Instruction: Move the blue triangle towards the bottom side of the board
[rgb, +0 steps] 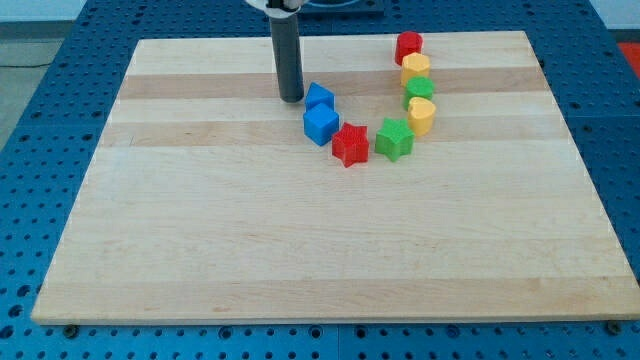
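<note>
Camera view: my tip (291, 98) rests just left of the blue triangle (318, 96); no end effector jaws show, only a rod.

Bright even overhead light, soft short shadows, sharp focus, no glare

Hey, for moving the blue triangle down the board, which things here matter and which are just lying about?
For the job:
- blue triangle
- my tip, just at its left on the view
- board

Just lying about:
- blue cube
- red star
- green star
- lower yellow block
- green block
- upper yellow block
- red block
</note>
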